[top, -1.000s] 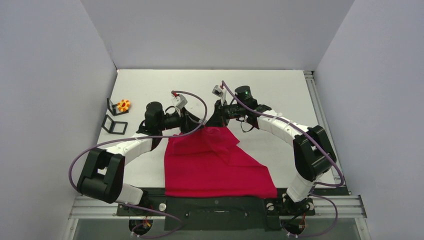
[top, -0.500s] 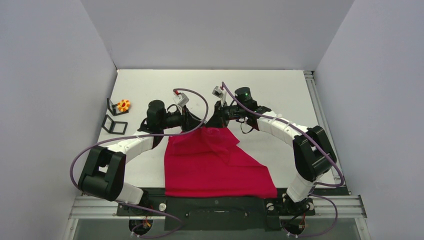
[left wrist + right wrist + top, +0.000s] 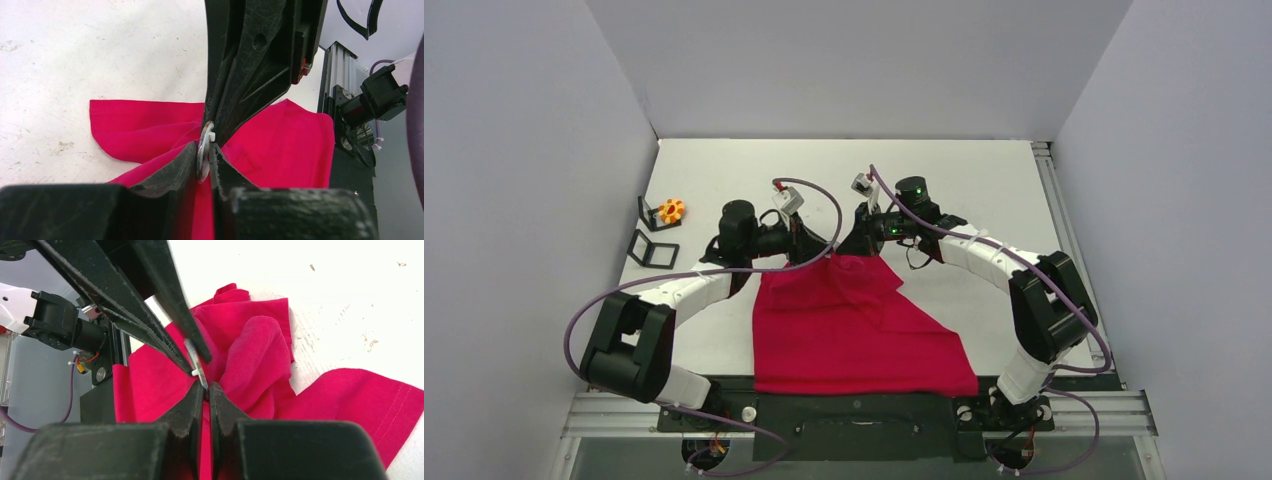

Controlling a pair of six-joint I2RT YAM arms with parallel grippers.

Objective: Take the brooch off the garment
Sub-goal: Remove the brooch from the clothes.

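- A bright red short-sleeved T-shirt [image 3: 854, 335] is lying on the white table [image 3: 984, 180], its near part flat and its far edge bunching up into a peak between the two arms.
- The left gripper [image 3: 205, 159] is pinching a small round silvery metal brooch [image 3: 203, 145], its fingers nearly together with the disc standing edge-on between the tips.
- The right gripper [image 3: 205, 388] is meeting it tip to tip from the other side, its fingers pressing together on a fold of the red cloth, right against the brooch's rim.
- The brooch, with a small white stud [image 3: 211, 136] showing on one face, is sitting at the top of that peak, touching the cloth and both sets of fingertips.
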